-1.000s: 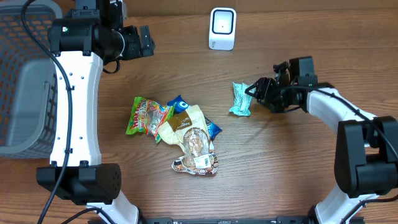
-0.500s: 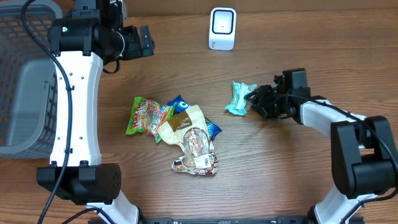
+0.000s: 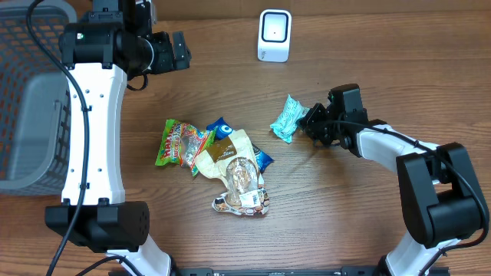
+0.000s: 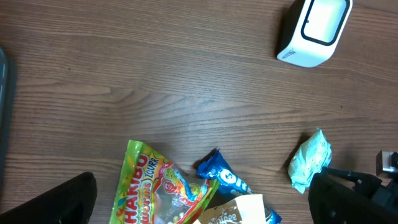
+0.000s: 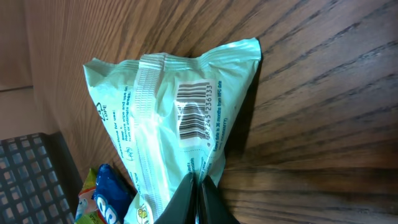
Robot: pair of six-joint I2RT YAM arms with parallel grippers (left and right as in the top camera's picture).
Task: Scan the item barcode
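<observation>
On the table point(image 4: 155, 81), the mint packet point(image 4: 311, 160) lies below the white scanner point(image 4: 314, 31); the Haribo bag point(image 4: 152, 193) and blue packet point(image 4: 225, 180) lie down-left of it.

left arm point(image 3: 103, 153): one long white shell with rounded edges and a few small dark dots down it; fat black drum joints at both ends, well behind the jaws.
left cable point(image 3: 83, 130): thin and black, running along the white shell.
left gripper point(image 3: 178, 47): black and blocky; its fingers point(image 4: 62, 199) are dark, blunt slabs.
right arm point(image 3: 387, 142): white curved shell just behind the jaws, with a big rounded black housing farther back.
right gripper point(image 3: 311, 123): black; fingertips point(image 5: 198, 193) dark, narrowing to thin edges.
</observation>
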